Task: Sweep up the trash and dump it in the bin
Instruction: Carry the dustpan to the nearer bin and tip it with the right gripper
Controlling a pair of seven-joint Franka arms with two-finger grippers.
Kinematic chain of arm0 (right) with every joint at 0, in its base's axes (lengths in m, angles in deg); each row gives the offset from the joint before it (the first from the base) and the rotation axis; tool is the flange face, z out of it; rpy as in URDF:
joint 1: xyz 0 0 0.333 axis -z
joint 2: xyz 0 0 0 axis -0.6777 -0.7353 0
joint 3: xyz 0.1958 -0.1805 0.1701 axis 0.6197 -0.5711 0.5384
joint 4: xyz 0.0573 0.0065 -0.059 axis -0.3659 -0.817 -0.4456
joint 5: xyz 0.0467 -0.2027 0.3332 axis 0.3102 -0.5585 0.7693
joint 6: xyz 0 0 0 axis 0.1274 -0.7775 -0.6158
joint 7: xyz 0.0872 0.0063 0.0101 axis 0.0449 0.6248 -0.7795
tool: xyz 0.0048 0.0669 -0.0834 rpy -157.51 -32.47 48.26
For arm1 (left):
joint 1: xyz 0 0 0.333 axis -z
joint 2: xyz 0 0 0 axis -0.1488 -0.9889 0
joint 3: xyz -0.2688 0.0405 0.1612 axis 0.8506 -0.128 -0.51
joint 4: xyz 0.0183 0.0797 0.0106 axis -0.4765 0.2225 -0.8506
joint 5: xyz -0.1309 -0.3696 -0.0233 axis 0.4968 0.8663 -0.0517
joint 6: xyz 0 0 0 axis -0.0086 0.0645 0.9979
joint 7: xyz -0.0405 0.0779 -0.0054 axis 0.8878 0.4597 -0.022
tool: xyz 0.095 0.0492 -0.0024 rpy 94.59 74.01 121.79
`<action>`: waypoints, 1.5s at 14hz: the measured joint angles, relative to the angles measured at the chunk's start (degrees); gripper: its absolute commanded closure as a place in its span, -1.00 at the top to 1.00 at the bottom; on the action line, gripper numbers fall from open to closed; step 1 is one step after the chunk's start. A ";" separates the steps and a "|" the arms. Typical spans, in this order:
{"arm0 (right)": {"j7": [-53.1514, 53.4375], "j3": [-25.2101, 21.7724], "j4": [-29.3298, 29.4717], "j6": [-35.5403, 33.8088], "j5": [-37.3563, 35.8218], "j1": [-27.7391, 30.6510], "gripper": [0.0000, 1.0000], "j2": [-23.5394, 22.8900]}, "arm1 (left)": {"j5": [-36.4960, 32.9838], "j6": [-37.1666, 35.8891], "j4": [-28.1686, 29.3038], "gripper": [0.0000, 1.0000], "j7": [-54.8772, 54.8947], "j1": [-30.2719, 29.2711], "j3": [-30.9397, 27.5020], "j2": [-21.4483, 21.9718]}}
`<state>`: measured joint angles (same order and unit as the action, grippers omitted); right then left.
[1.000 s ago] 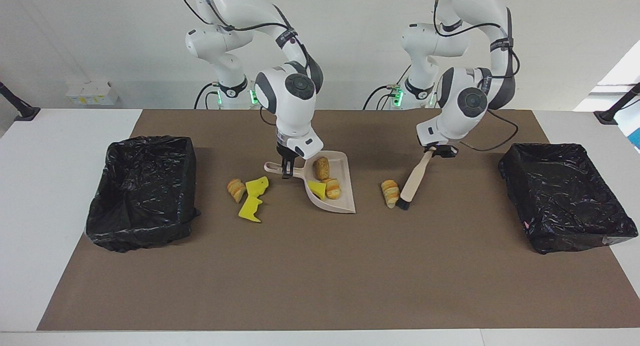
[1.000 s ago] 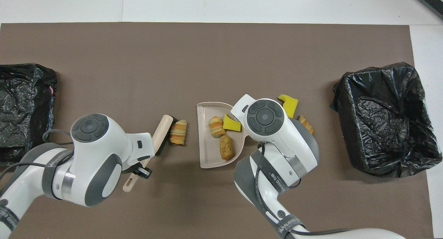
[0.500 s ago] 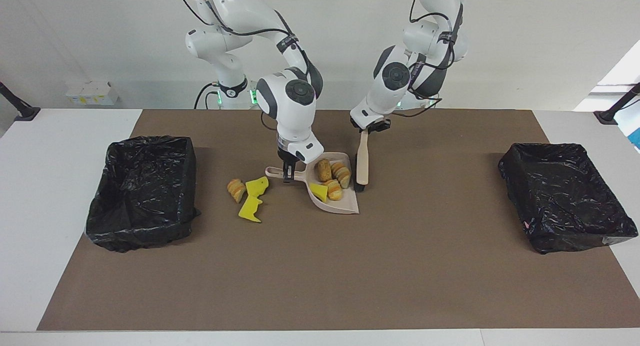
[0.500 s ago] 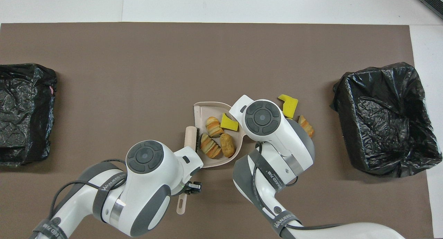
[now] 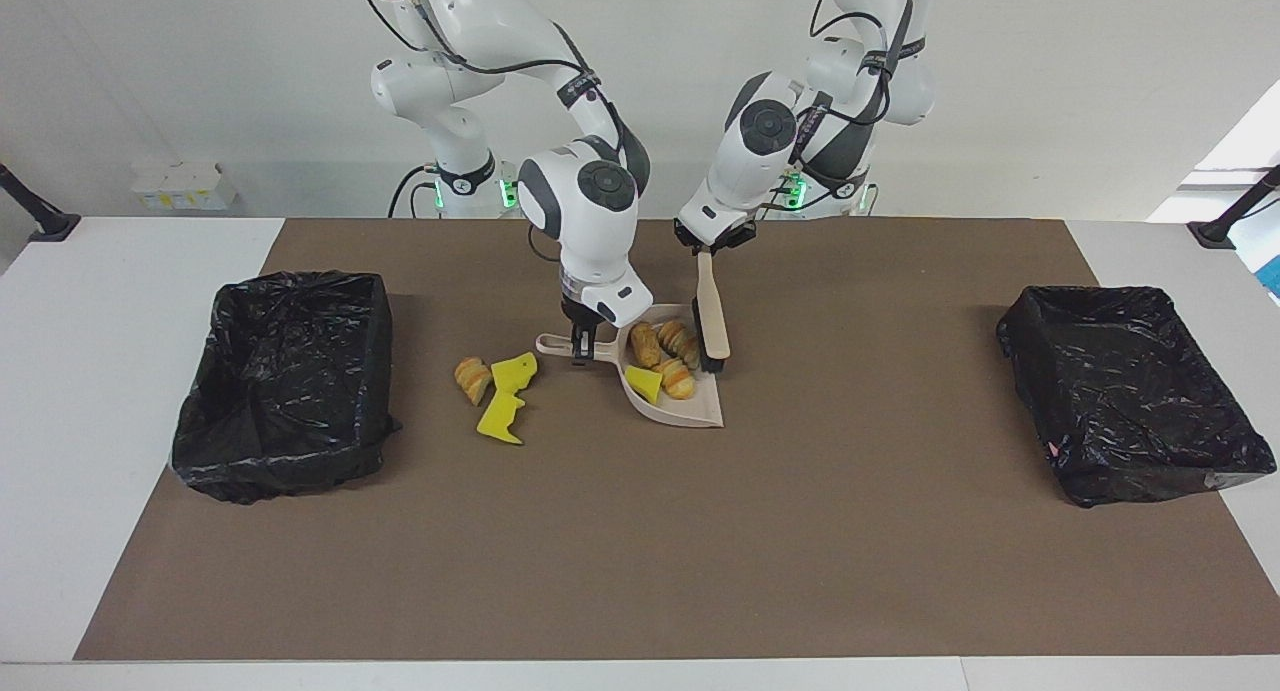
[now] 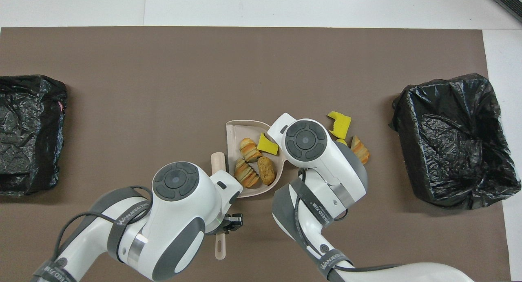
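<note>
A beige dustpan (image 5: 692,409) (image 6: 235,131) lies mid-table holding trash: three golden rolls (image 5: 664,349) (image 6: 246,174) and a yellow sponge piece (image 5: 642,383) (image 6: 268,144). My right gripper (image 5: 577,349) is shut on the pan's handle; in the overhead view its wrist hides it. My left gripper (image 5: 706,251) (image 6: 228,225) is shut on the handle of the beige hand brush (image 5: 712,316) (image 6: 218,161), whose dark bristles rest against the pan's side toward the left arm's end. More trash lies on the mat toward the right arm's end: a roll (image 5: 473,379) (image 6: 361,149) and jagged yellow sponge pieces (image 5: 503,411) (image 6: 340,125).
Two bins lined with black bags stand on the brown mat, one at the right arm's end (image 5: 285,381) (image 6: 452,139), the other at the left arm's end (image 5: 1130,391) (image 6: 24,131). White table shows around the mat.
My left arm swung the brush from the left arm's end to the dustpan and pushed a loose roll into it. The dustpan shifted slightly with my right gripper.
</note>
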<state>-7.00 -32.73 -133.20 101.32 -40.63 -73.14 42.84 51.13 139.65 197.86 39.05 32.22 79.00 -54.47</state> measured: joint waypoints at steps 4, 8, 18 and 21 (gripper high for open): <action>0.00 -0.10 0.92 -0.37 0.00 0.97 -1.00 1.07 | -5.83 -2.10 0.35 -1.00 -8.31 -1.54 -0.05 4.08; -4.28 -0.27 2.73 -4.29 0.00 5.59 -1.00 3.48 | -6.59 -0.33 6.85 -1.00 -11.00 0.82 3.11 8.85; -32.16 -0.80 10.35 -11.74 3.78 28.37 -1.00 5.36 | -6.66 15.32 22.90 -1.00 -23.85 18.06 4.47 14.03; -36.44 -1.09 12.29 -11.74 2.88 32.84 -1.00 5.81 | -6.67 15.42 23.30 -1.00 -24.24 18.20 4.38 14.03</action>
<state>-43.44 -33.81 -120.91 89.58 -37.75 -40.30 48.65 44.46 155.07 221.16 14.81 50.41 83.38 -40.44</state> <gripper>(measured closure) 0.687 0.731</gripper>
